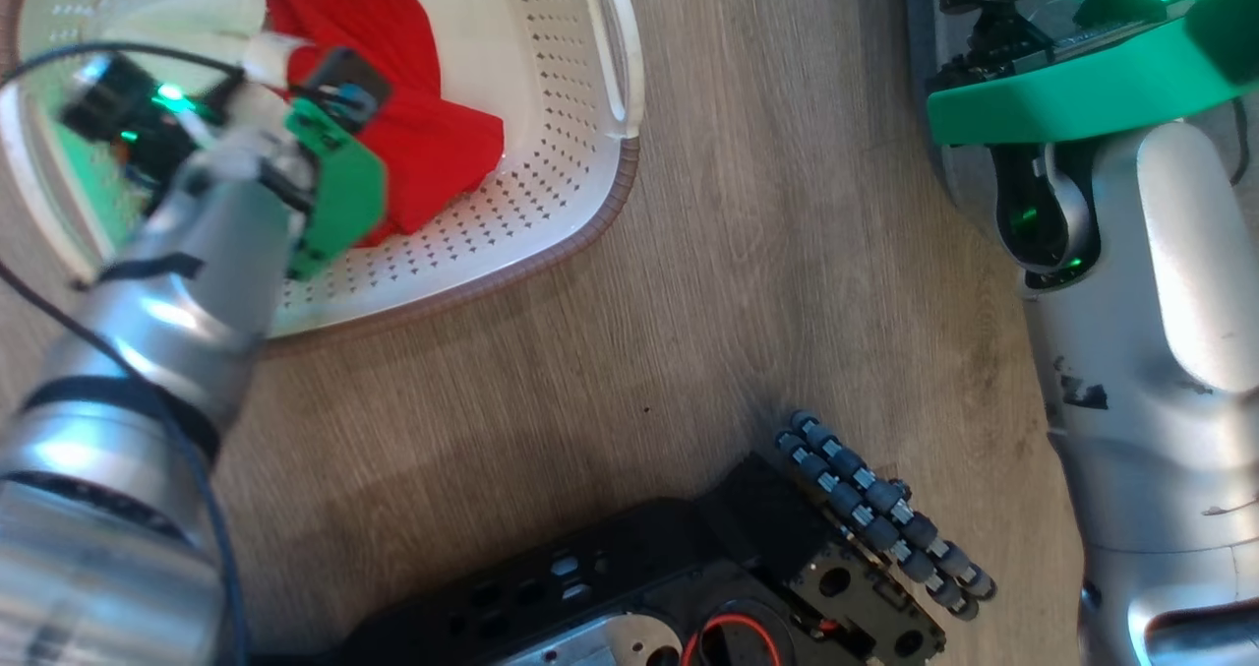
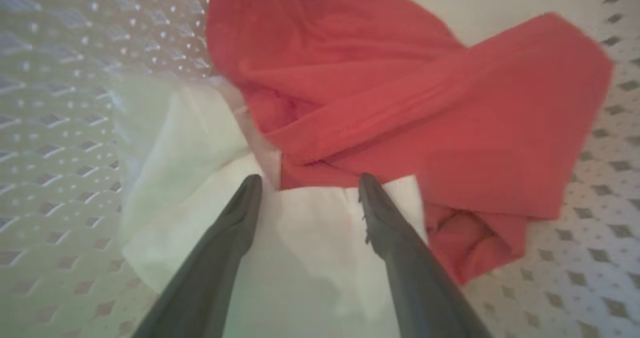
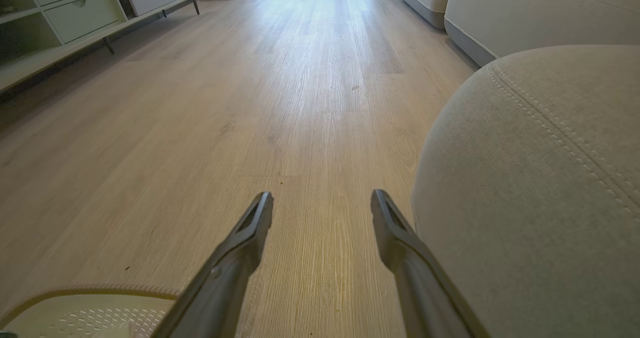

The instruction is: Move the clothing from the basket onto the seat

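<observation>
Fingers (image 2: 225, 243) of the left gripper (image 2: 308, 178) are standing wide apart in the left wrist view and gripping nothing. Their tips are hanging over the edge where a bright red soft garment (image 2: 400, 103) is overlapping a plain white cloth piece (image 2: 200, 188); whether they are touching the cloth I cannot tell. Both pieces are lying inside the cream perforated plastic basket (image 2: 600, 258), the red one crumpled to the right and the white one to the near left.

In the head view the left arm (image 1: 177, 282) is reaching into the basket at the far left, with red fabric showing past its wrist.

In the right wrist view the right gripper (image 3: 321, 194) is hovering over the pale wooden floor (image 3: 300, 78), its fingers spread and empty, just beside the large grey fabric seat cushion (image 3: 540, 203) on the right.

By my reading, the reach for a grasp is under way. The next move is calling for lowering, closing on a thick fold, lifting clear of the rim and carrying the piece right to the seat.
</observation>
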Robot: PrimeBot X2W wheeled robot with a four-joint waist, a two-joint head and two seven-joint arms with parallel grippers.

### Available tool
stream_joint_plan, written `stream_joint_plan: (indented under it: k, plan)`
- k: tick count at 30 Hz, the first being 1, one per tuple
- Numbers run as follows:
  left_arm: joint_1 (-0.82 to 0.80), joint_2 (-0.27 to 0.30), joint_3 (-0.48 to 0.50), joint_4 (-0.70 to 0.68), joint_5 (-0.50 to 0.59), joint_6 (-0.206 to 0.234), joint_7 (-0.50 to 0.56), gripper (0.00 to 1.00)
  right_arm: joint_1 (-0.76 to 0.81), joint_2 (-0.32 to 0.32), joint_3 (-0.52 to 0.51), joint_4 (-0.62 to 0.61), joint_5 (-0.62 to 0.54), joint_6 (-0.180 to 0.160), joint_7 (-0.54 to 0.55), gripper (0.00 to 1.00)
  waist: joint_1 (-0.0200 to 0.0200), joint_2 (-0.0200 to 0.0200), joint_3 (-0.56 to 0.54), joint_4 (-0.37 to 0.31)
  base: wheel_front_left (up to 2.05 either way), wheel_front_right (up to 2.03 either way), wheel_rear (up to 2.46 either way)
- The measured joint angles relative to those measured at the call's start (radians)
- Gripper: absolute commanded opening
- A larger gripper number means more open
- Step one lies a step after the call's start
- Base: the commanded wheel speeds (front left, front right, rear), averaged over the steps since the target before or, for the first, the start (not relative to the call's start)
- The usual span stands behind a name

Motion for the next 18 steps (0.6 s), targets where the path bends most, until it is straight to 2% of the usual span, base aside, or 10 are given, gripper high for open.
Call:
stream_joint_plan:
  k: [4, 14, 15, 16, 17, 18]
  plan:
    - [-0.027, 0.037, -0.042, 0.013, 0.037, 0.007, 0.064, 1.00, 0.000, 0.001, 0.006, -0.008, 0.010, 0.000, 0.000, 1.00, 0.0000, 0.0000, 0.014, -0.008, 0.00, 0.00, 0.00]
    - [-0.039, 0.044, -0.107, 0.017, 0.076, -0.020, 0.146, 1.00, 0.001, 0.001, 0.007, -0.017, 0.016, 0.000, 0.000, 1.00, 0.0000, 0.0000, 0.036, 0.004, 0.00, 0.00, 0.00]
    - [-0.040, 0.043, -0.110, 0.017, 0.076, -0.023, 0.147, 0.62, 0.001, 0.001, 0.007, -0.018, 0.016, 0.000, 0.000, 1.00, 0.0000, 0.0000, 0.037, 0.006, 0.00, 0.00, 0.00]
    - [-0.041, 0.042, -0.110, 0.017, 0.073, -0.025, 0.147, 0.62, 0.001, 0.001, 0.007, -0.018, 0.016, 0.000, 0.000, 1.00, 0.0000, 0.0000, 0.038, 0.007, 0.00, 0.00, 0.00]
    - [-0.041, 0.042, -0.112, 0.018, 0.073, -0.027, 0.147, 0.00, 0.001, 0.001, 0.007, -0.018, 0.016, 0.000, 0.000, 1.00, 0.0000, 0.0000, 0.038, 0.008, 0.00, 0.00, 0.00]
    - [-0.041, 0.041, -0.111, 0.020, 0.072, -0.028, 0.147, 0.00, 0.001, 0.001, 0.007, -0.018, 0.016, 0.000, 0.000, 1.00, 0.0000, 0.0000, 0.038, 0.008, 0.00, 0.00, 0.00]
